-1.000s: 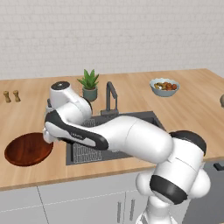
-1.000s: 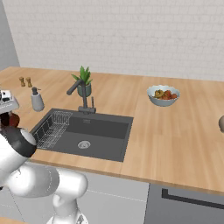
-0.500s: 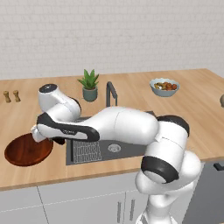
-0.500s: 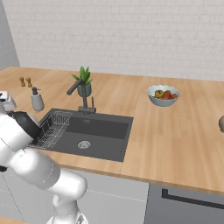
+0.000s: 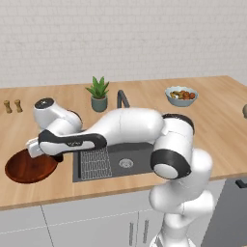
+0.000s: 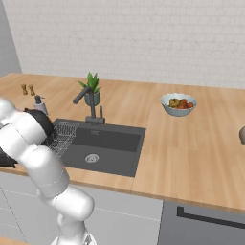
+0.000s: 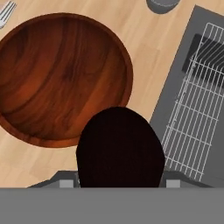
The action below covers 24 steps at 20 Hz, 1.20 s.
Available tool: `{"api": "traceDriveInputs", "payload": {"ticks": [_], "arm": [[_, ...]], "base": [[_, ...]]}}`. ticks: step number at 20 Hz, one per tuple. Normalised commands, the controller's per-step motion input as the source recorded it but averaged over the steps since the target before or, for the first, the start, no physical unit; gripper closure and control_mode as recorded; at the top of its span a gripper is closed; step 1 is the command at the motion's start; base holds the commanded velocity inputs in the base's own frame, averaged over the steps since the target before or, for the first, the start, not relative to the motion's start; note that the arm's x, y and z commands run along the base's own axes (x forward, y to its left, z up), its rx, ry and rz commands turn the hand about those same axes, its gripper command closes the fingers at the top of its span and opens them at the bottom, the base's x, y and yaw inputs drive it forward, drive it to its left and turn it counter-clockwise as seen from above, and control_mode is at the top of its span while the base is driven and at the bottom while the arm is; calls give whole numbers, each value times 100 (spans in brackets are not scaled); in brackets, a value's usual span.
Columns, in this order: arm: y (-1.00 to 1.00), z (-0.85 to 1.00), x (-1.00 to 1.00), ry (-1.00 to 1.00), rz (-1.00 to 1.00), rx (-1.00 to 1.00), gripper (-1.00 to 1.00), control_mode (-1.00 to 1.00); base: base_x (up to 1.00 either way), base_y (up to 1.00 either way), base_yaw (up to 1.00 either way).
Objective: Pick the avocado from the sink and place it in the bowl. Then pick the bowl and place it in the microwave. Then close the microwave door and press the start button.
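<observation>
My gripper (image 7: 120, 183) is shut on the avocado (image 7: 120, 148), a nearly black rounded fruit held between the finger tips. In the hand view the fruit hangs over the near rim of the reddish-brown wooden bowl (image 7: 57, 74), whose inside holds nothing. From the left base view the hand (image 5: 48, 147) sits low over the counter, at the right edge of the bowl (image 5: 26, 168) and just left of the sink (image 5: 128, 161). The dark grey basin (image 6: 112, 143) lies to the right of my arm. The microwave is out of view.
A wire rack (image 5: 95, 163) lies in the sink's left part, the dark faucet (image 5: 122, 99) behind it. A potted plant (image 5: 99, 94), a pale bowl of food (image 5: 181, 95) and two shakers (image 5: 12, 106) stand at the back. A fork (image 7: 6, 13) lies beyond the wooden bowl.
The arm has swung left from above the sink to the wooden bowl's edge and come lower, carrying the avocado. The grip has not changed.
</observation>
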Motion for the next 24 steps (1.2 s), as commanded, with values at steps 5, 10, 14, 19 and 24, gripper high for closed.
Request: {"api": "traceDriveInputs", "payload": {"ticks": [5,10,14,19,24], "arm": [[24,-22,21,0,-9,0,100,-100],[23,-11,13,0,-9,0,100,-100],[29,-1,10,0,-10,0,100,-100],[34,0,14,0,-11,0,100,-100],[5,-29,2,0,-8,0,100,-100]], "base": [[0,0,0],[0,0,0],[0,0,0],[0,0,0],[0,0,0]]}}
